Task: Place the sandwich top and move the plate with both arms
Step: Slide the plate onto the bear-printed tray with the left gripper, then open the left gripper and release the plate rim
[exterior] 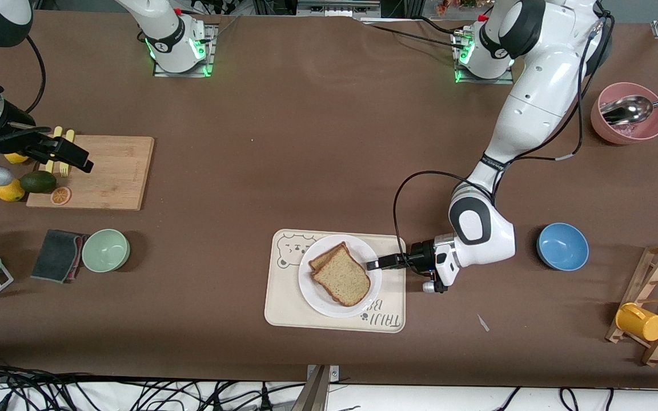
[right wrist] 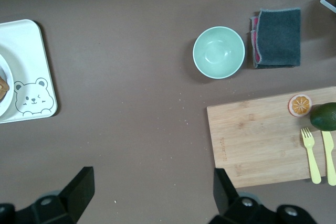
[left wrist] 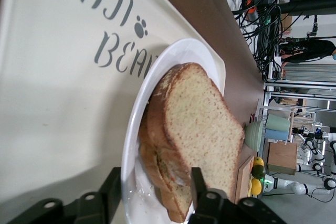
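The sandwich top [exterior: 343, 277] [left wrist: 202, 124], a speckled brown slice, lies on a lower slice [exterior: 323, 258] on the white plate [exterior: 317, 297] [left wrist: 134, 145], which rests on the cream bear tray [exterior: 283, 302] [left wrist: 52, 77]. My left gripper [exterior: 372, 265] [left wrist: 155, 174] is low at the plate's edge toward the left arm's end. It is open, one finger outside the rim and the other over the bread's edge. My right gripper [exterior: 72, 157] [right wrist: 152, 182] waits open and empty, up over the cutting board [exterior: 106, 171].
On and beside the cutting board are an avocado [exterior: 37, 181], an orange slice [exterior: 60, 196], a yellow fork and knife and lemons. A green bowl [exterior: 105, 249] and grey cloth [exterior: 57, 255] sit nearer the camera. A blue bowl [exterior: 562, 246], pink bowl with spoon [exterior: 629, 113] and cup rack [exterior: 657, 302] stand toward the left arm's end.
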{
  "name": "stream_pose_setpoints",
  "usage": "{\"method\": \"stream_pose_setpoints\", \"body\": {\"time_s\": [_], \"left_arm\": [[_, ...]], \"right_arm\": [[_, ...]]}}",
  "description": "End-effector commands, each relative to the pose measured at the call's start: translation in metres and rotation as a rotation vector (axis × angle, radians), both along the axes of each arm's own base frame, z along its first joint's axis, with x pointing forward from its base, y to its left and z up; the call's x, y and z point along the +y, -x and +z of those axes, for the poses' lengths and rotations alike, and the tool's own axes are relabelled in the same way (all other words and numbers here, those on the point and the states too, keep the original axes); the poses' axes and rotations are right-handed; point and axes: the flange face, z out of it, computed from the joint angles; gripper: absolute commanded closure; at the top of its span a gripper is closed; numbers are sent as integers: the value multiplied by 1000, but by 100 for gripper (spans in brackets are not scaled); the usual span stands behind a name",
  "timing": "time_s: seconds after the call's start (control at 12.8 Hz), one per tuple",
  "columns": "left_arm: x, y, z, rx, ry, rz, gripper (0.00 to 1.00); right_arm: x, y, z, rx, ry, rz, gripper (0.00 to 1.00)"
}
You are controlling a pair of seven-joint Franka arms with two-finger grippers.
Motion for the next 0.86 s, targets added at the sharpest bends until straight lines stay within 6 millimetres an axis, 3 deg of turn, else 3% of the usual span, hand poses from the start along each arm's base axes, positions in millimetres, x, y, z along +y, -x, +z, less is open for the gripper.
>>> {"method": "stream_pose_setpoints", "body": {"time_s": [0.0,0.24,0.55,0.78], "left_arm": [[5,-3,11,-14,-10,-20,0],[13,-4,28,-23,-75,-90,0],[17,-8,72,-27,-274,-200,0],[30,-6,108,-21,-479,-326,0]], "right_arm": [[-13,-3,0,-7,-11,50,0],[-25,1,8,-6,-10,61,0],[-34,10,34,-8,9,53,0],[-38,10,41,-21,8,46,0]]}}
